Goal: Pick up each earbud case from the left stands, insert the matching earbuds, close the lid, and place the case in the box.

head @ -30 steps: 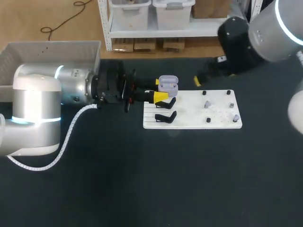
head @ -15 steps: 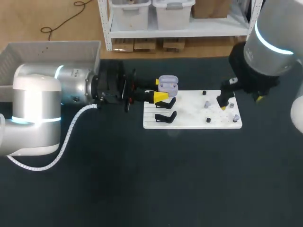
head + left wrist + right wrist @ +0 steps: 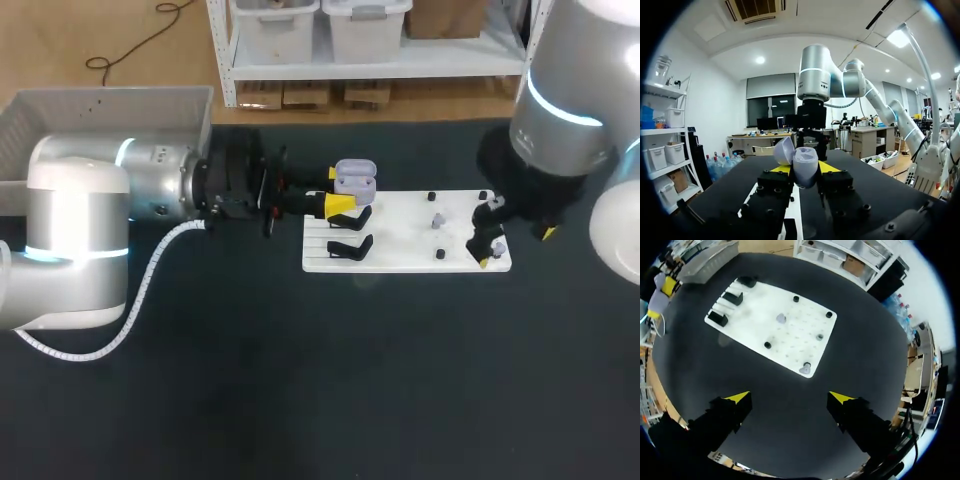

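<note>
Earbud case [image 3: 354, 177] held open mid-frame, right arm [image 3: 560, 110] poised over the earbuds

Dark bench [image 3: 300, 380] fills the head view. Left arm [image 3: 90, 220] lies level across it from the left edge, likely so the case sits steady within the other arm's reach. Right arm comes down from the upper right, above the right end of a white board [image 3: 400, 245]. Grey box [image 3: 110, 95] sits at the upper left, well apart from the board. Two black stands [image 3: 350, 247] at the board's left end carry no case. Left fingers [image 3: 827, 167] are clamped on the case from both sides, just above the board's upper left corner. The case is pale lilac and rounded, with its lid hinged up and mouth exposed, probably to receive earbuds. Right fingers [image 3: 738, 398] are spread apart and hold nothing, probably ready for one of the small lilac earbuds [image 3: 781, 318] resting among black pegs on the board.
</note>
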Controlling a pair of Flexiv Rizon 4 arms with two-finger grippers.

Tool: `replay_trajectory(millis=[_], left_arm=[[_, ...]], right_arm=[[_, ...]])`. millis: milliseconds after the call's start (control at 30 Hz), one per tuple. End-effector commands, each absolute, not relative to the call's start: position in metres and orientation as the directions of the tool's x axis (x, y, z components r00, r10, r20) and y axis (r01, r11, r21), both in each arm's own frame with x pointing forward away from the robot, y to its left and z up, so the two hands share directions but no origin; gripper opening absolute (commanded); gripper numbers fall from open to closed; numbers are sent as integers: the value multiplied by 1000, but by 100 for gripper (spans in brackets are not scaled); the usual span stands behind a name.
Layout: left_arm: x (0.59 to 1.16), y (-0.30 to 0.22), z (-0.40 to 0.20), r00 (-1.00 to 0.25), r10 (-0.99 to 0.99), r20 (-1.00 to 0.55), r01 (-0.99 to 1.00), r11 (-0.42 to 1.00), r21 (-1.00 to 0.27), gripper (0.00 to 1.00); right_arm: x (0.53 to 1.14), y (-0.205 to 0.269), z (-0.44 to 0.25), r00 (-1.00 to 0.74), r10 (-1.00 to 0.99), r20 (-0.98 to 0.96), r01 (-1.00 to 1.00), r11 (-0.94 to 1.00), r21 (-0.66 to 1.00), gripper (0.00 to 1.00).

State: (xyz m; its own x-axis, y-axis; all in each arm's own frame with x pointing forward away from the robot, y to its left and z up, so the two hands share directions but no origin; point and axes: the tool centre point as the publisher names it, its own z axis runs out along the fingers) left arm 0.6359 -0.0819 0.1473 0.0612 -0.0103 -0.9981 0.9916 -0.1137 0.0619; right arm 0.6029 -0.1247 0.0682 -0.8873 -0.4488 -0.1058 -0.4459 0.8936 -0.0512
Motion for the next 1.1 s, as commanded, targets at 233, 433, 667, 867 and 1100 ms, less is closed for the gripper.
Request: replay_trajectory(millis=[233,433,667,867,1100], left_arm=[[636,-82,146,63,-13,-998,992,-112,64,0],[636,-82,146,63,-13,-998,992,-112,64,0],[636,-82,146,63,-13,-998,992,-112,64,0],[636,-82,146,63,-13,-998,992,-112,64,0],[636,-82,146,63,-13,-998,992,-112,64,0]], right_arm=[[619,-126,49,-857,-514,-37,-509,855,-103,85],[626,-127,37,-840,-539,-63,-527,838,-138,65],[632,-131,25,-845,-529,-79,-509,841,-184,67],[635,-135,17,-849,-525,-66,-502,839,-210,49],[639,-135,16,-844,-527,-99,-490,833,-256,42]])
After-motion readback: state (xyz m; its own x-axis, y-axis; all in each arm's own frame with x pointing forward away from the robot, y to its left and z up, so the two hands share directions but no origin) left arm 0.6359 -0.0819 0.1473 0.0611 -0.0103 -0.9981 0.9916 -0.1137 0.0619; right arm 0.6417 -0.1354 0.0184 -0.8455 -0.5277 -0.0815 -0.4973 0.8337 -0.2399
